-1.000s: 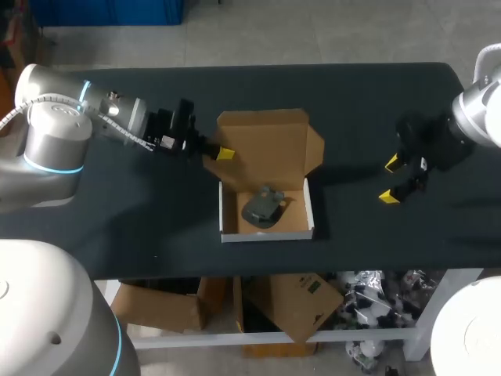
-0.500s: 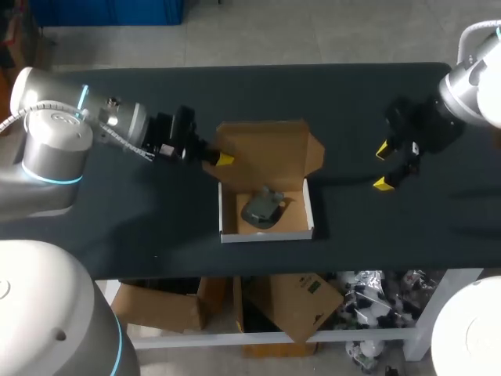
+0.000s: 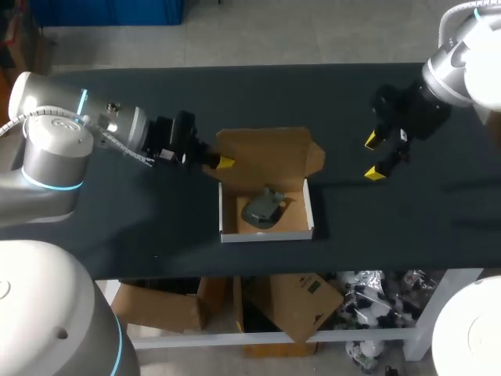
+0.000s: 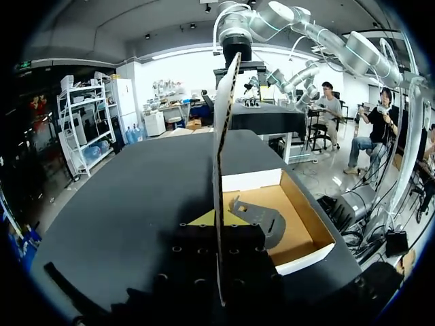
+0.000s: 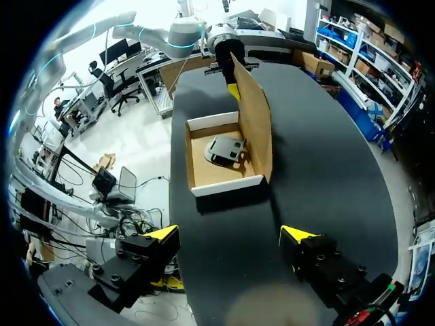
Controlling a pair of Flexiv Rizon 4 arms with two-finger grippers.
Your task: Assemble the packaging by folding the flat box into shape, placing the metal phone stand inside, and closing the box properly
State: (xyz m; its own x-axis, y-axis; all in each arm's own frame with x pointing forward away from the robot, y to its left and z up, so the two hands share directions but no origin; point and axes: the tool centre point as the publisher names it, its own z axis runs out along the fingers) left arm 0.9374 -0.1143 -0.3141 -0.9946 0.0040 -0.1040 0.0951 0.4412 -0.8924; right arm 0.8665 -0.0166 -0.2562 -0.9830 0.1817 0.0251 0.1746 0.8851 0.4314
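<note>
Presently listed: left gripper (image 3: 219,161), entering from the left edge of the head view, jaws pressed nearly together and pinching the left edge of the lid (image 3: 266,153); in its own wrist view the cardboard sheet (image 4: 223,136) runs edge-on straight down between its yellow tips (image 4: 217,219). Right gripper (image 3: 373,157), upper right of the head view, jaws spread wide, holding and touching nothing, poised above the bare table (image 3: 156,219) well apart from the box. Box (image 3: 266,235), centre of the frame: shallow rectangular tray, corrugated brown cardboard inside, white outer walls, standing open on the table. Lid: flat brown panel hinged to the far wall, raised near upright, with a small rounded side flap (image 3: 315,157) at its right end. Phone stand (image 3: 262,208): dark grey metal, flat angular plates with a cut-out, lying inside the tray on its floor, towards the middle. Table: matte black, smooth surface. From the right wrist view the tray (image 5: 228,185) sits ahead of that gripper (image 5: 231,234), stand (image 5: 225,149) within, lid (image 5: 255,129) standing along one side.
</note>
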